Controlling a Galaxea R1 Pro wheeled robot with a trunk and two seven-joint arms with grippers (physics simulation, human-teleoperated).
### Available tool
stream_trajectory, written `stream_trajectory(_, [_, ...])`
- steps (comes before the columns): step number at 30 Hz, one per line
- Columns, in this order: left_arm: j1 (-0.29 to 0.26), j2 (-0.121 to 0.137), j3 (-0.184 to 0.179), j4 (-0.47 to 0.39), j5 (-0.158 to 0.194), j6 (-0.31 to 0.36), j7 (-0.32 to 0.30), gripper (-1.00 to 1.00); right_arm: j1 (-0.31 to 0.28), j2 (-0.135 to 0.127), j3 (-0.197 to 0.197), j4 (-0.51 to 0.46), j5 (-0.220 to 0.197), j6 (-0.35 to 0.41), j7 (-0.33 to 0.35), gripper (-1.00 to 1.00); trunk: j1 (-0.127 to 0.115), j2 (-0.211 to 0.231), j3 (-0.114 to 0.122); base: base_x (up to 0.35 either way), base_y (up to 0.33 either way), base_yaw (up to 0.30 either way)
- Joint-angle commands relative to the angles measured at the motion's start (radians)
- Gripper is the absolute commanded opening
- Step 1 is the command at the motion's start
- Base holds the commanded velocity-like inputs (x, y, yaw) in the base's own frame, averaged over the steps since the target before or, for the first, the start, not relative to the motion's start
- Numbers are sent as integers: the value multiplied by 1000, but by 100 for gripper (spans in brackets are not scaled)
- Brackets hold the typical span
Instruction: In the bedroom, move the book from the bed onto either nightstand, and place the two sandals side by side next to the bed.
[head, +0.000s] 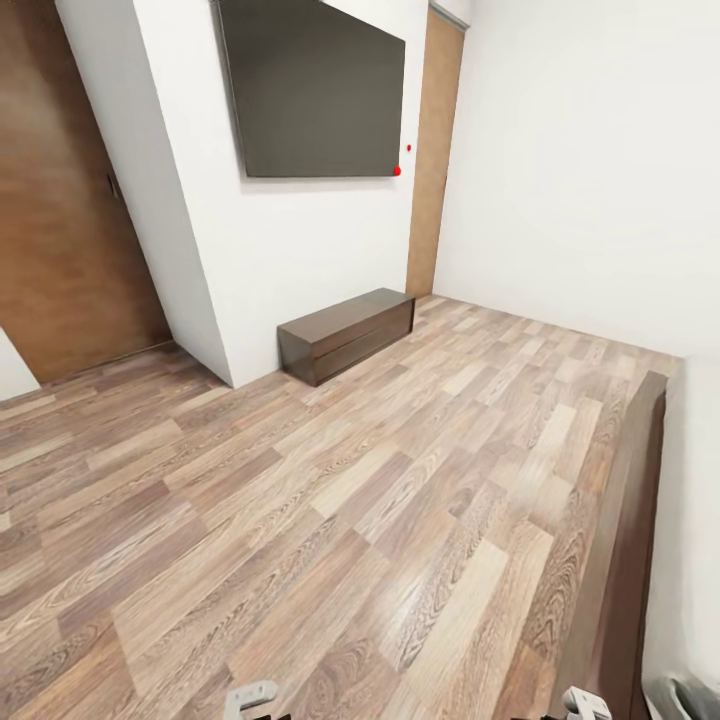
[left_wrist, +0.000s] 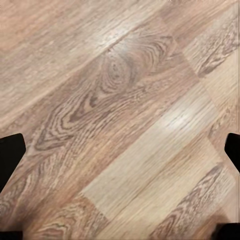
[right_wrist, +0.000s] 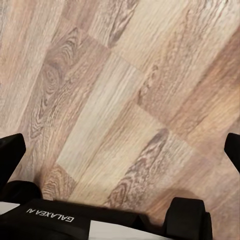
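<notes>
Both tools (left_wrist: 120, 145) spread above floor (head: 300, 500)

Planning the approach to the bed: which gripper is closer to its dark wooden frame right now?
Right. The right gripper sits beside the bed frame at the head view's lower right; the left gripper is farther off over open floor.

One readable text: "GALAXEA AI", white letters on a black robot part (right_wrist: 55, 216) in the right wrist view, printed upside down as shown. Last characters small, slightly unsure. Nothing else legible: no labels, numbers or signs on walls, furniture or floor.
</notes>
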Motion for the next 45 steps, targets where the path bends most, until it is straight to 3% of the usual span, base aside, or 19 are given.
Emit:
stream_trajectory(1, [-1,0,2,1,10,-1,-5,100,-1,0,-4,2,-9,10,4,100,-4,7,2,0,0,2])
stream_trajectory(18, [-1,-2,0,1,10,-1,-4,100,-1,0,-4,2,-8,10,3,100,-69,126,56,0,0,0])
stream_trajectory(21, [-1,-3,0,1,10,-1,-4,100,-1,0,-4,2,-8,10,-11,100,-69,126,56,0,0,0])
stream_trajectory(27, [-1,-1,1,1,10,-1,2,100,-1,0,-4,3,-7,10,-176,100,-69,126,56,0,0,0])
stream_trajectory(45, [-1,0,1,1,10,-1,1,100,-1,0,-4,3,-8,9,-185,100,-69,126,56,90,0,0])
